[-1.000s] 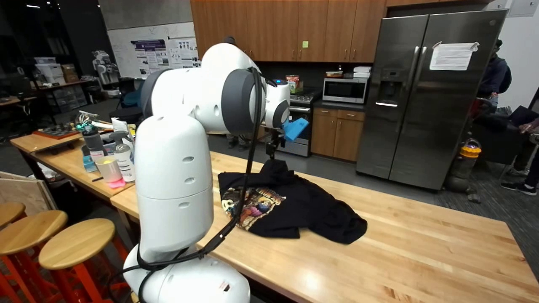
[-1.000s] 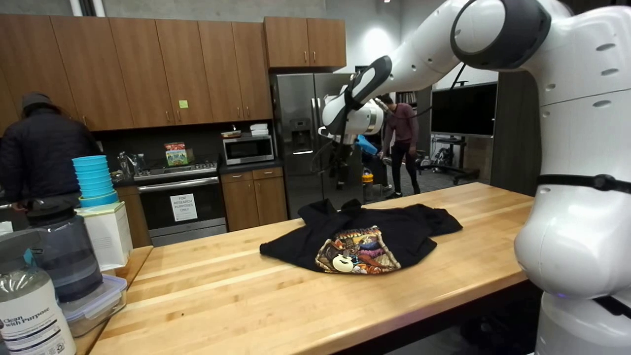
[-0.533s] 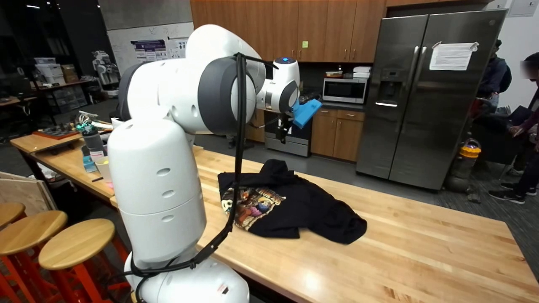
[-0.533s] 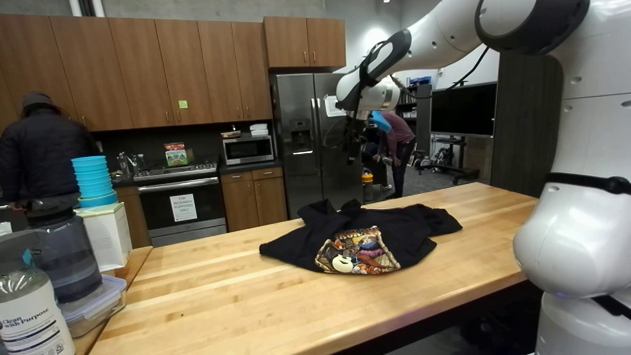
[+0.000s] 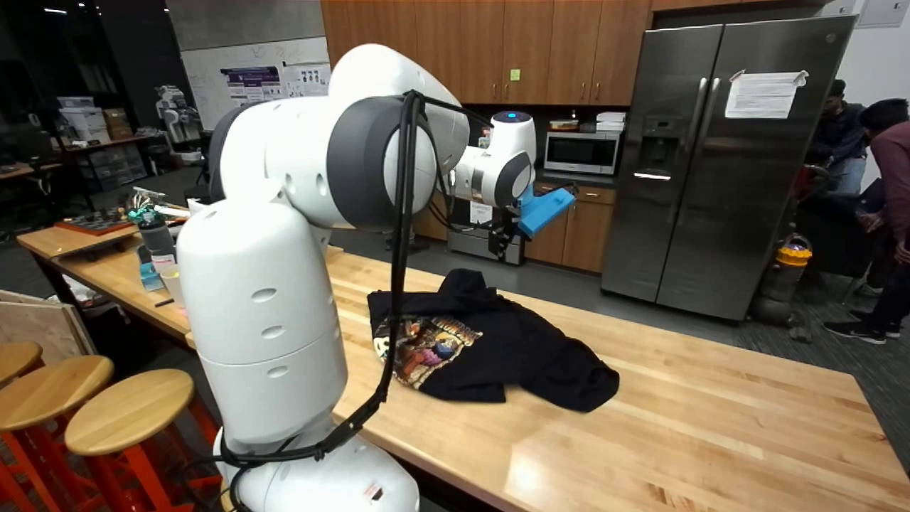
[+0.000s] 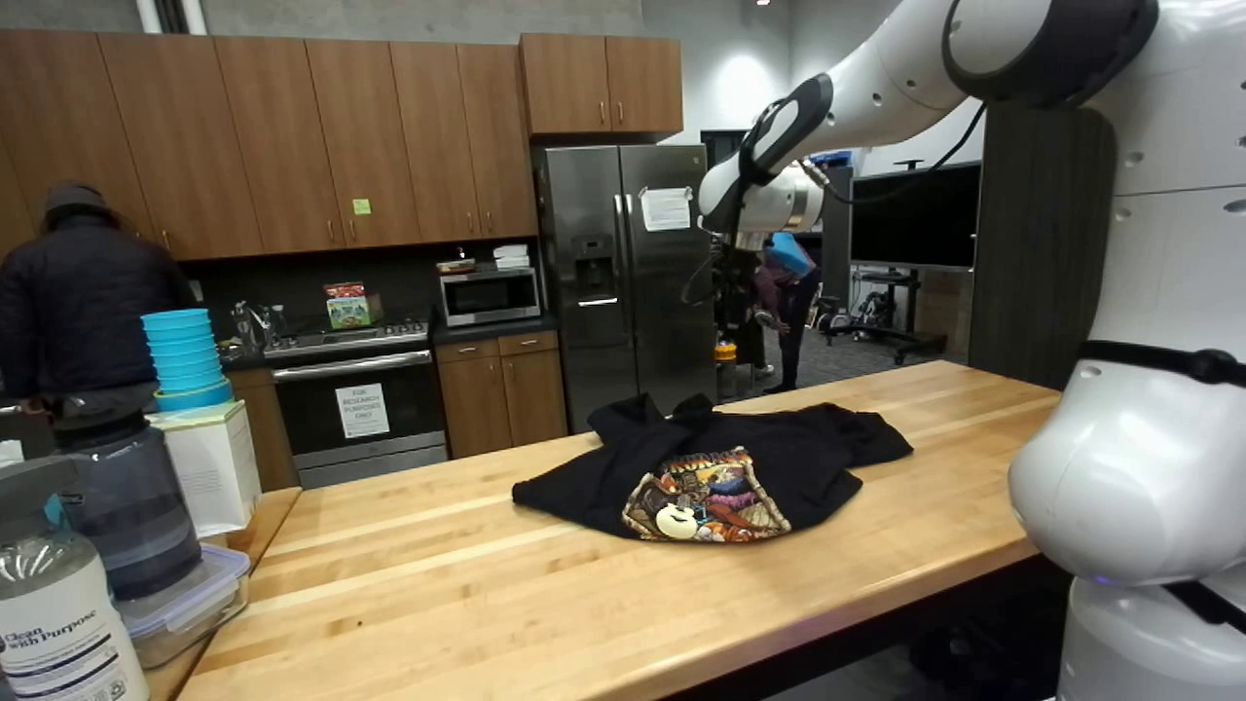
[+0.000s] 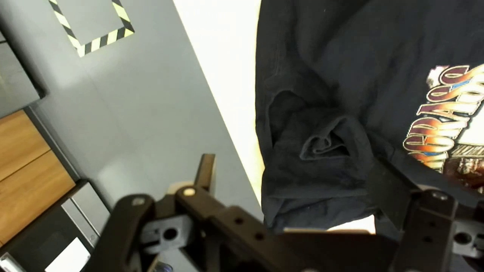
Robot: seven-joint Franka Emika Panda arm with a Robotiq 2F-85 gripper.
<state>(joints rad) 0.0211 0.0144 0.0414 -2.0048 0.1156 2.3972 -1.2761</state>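
- Item inspected: a black shirt (image 5: 522, 355), lying rumpled on the tabletop (image 5: 697, 419), near the edge on the fridge (image 5: 743, 206) side.
- Jaws: spread apart, gripping nothing; both exterior views show them raised above the cloth, not touching it.
- Done, as I judge it: the shirt rests on the tabletop with its picture print (image 6: 706, 501) facing up.
- Left, as I judge it: the handling looks incomplete; the cloth is neither flat nor squarely folded, and no part of it is held.
- Seen in the wrist view only: the inside of a tight curl of cloth (image 7: 325, 145), possibly a sleeve end, though I cannot tell; also striped tape (image 7: 104, 41) on the floor (image 7: 136, 102).
- In an exterior view a black cable (image 5: 403, 227) crosses in front of the print; in an exterior view where blue tubs (image 6: 182, 355) stand stacked, the print shows whole.
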